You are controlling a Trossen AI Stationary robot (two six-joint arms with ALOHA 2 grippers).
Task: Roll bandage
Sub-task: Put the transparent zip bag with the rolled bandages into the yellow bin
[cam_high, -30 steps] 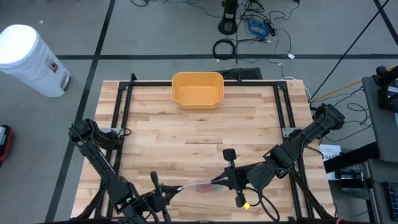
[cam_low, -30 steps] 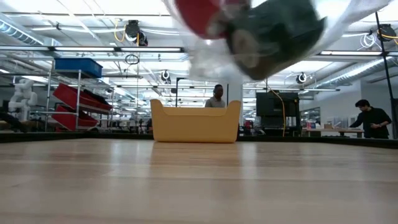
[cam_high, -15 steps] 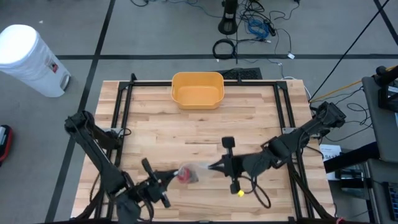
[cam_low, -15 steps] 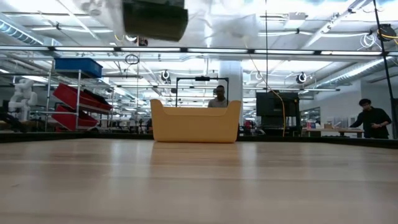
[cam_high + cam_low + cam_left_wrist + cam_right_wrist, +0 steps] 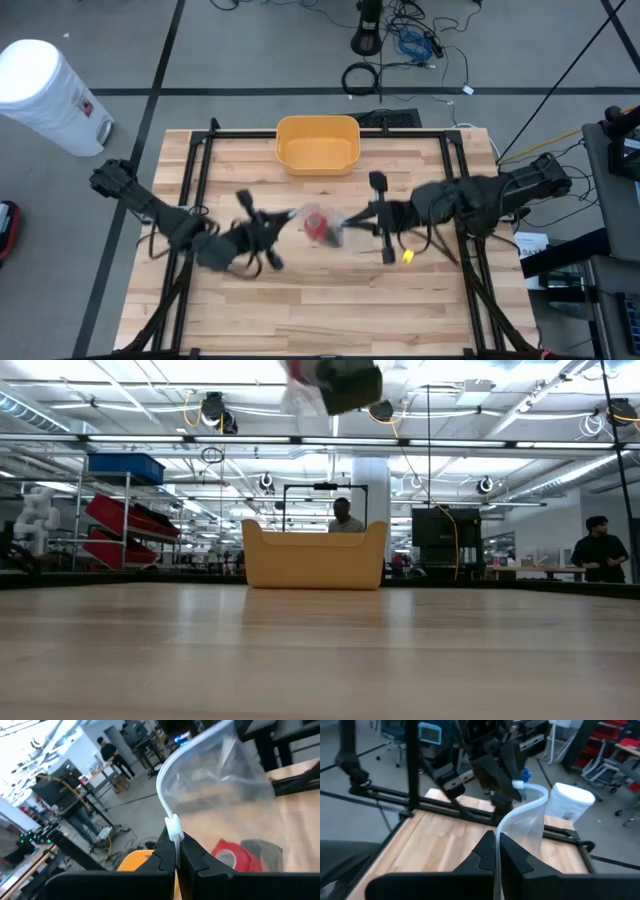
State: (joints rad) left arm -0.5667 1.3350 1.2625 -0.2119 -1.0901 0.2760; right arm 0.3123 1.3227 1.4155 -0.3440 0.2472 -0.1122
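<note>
A clear plastic zip bag hangs above the middle of the table, stretched between my two grippers. Inside it lie a red bandage roll and a grey-green roll. My left gripper is shut on the bag's left end, and my right gripper is shut on its right end. In the low view only the bag's underside shows, at the top of the picture and high over the table. My left gripper pinches the bag's zip edge between its two fingers, right below the white slider. The fingers come about level from the table's left. The bag is lifted clear of the table. My right gripper pinches the other end of the bag's zip edge between its two fingers. They come about level from the table's right. The edge curves away toward the left gripper, and the bag hangs clear of the table.
A yellow bin stands at the table's far edge, just beyond the bag. A black frame runs along the table's sides. A white bucket stands on the floor at the far left.
Both grippers have risen and gone from the table's near edge toward the far edge, staying shut on the bag. The bag with its rolls has travelled with them, clear of the table, and now hangs over the middle, nearer the yellow bin.
</note>
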